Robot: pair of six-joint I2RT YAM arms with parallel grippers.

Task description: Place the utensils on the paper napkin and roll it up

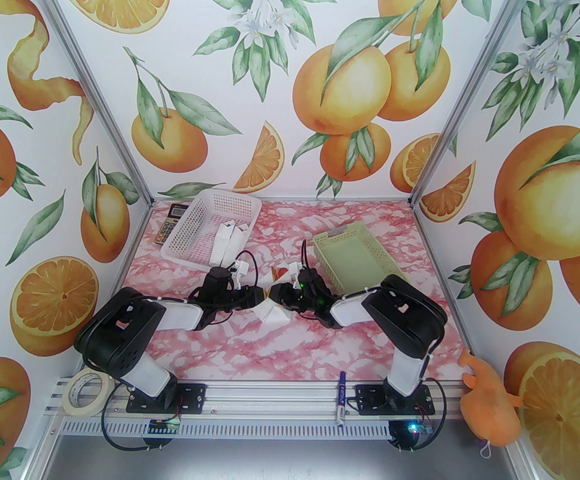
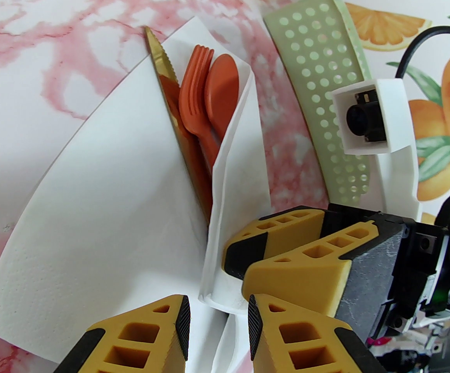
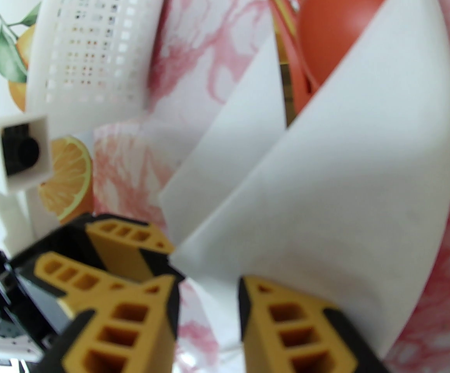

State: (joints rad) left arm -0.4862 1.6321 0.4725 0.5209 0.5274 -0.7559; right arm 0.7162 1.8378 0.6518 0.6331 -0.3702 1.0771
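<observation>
Utensils (image 2: 205,91) in napkin (image 2: 92,208), serrated knife (image 2: 163,72), maybe gold

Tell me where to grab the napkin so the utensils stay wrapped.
I'd pinch the napkin at its narrow near end, coming from the arms' side. Its two flaps overlap there, while the far end gapes open where the utensils poke out.

bench (image 1: 249,348): pink marbled top | far left: white basket (image 1: 189,228), calculator (image 1: 168,223) beside it | far right: green basket (image 1: 342,233) | centre: paper napkin (image 1: 275,313)

Bright even light, soft shadows; blurry, fisheye-bent right wrist view.
</observation>
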